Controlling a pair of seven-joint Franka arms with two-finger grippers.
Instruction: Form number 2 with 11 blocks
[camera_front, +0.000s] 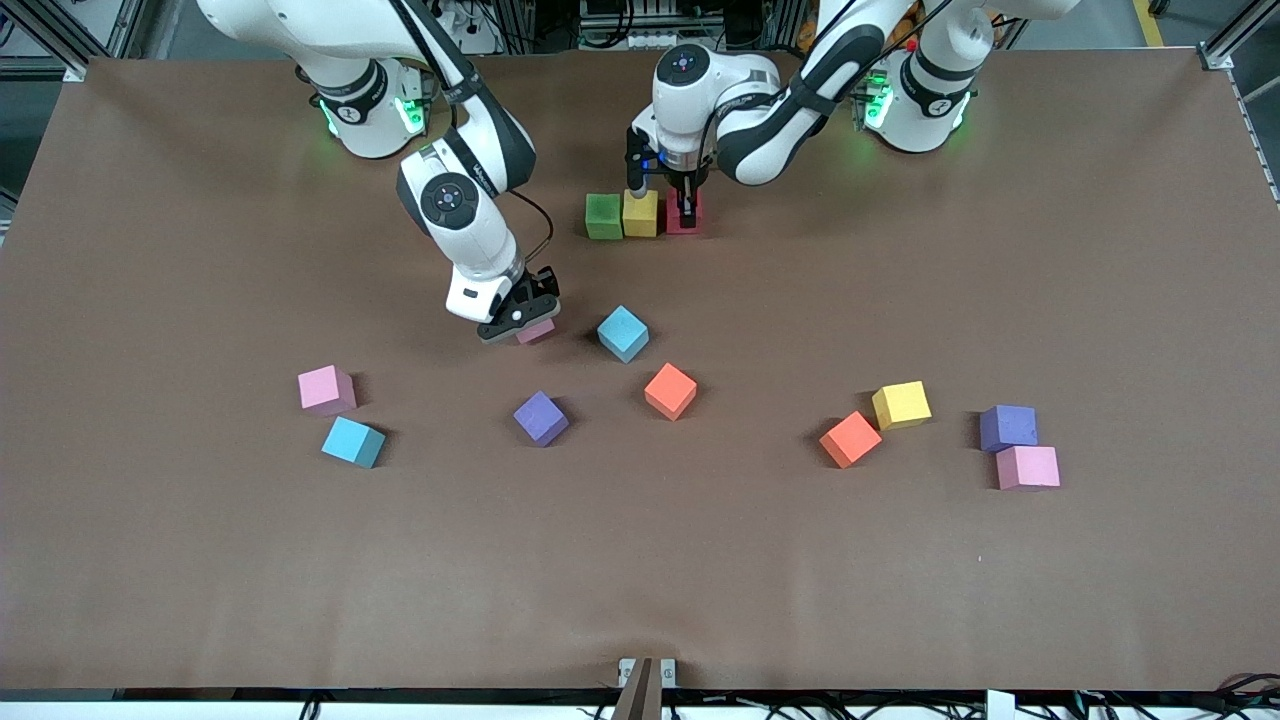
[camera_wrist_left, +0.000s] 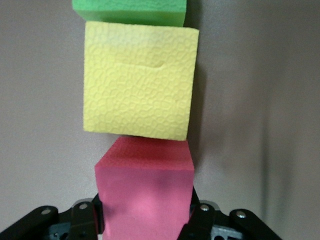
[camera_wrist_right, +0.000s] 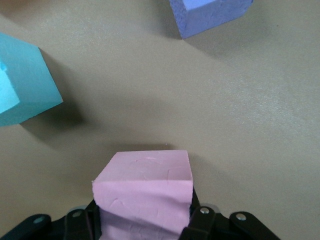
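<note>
1. I have the table (camera_front: 200, 580) before me with loose blocks scattered across its near half – a pink (camera_front: 326, 389) and a blue one (camera_front: 352, 442) toward the right arm's end, purple (camera_front: 541, 418), blue (camera_front: 623, 333) and orange (camera_front: 670, 391) in the middle, and orange (camera_front: 850, 439), yellow (camera_front: 901, 405), purple (camera_front: 1007, 427) and pink (camera_front: 1027, 467) toward the left arm's end.
2. The number 2 is only begun: a row of three cubes close to the robots' bases, the green block (camera_front: 603, 216), the yellow block (camera_front: 640, 213) and the red block (camera_front: 684, 212).
3. My left gripper (camera_front: 686, 208) is down on that row, clenched on the red block, which sits a small gap away from the yellow one, so I judge it is being seated as the row's end cube.
4. My right gripper (camera_front: 527, 318) is near the table's middle, grasping a pink block (camera_wrist_right: 145, 192) just beside the middle blue cube.
5. The relation that matters – the started row lies farther from the camera than the held pink block and toward the left arm's end. The next cube belongs directly under the red one, on its camera side, so the left gripper must clear that spot first.
</note>
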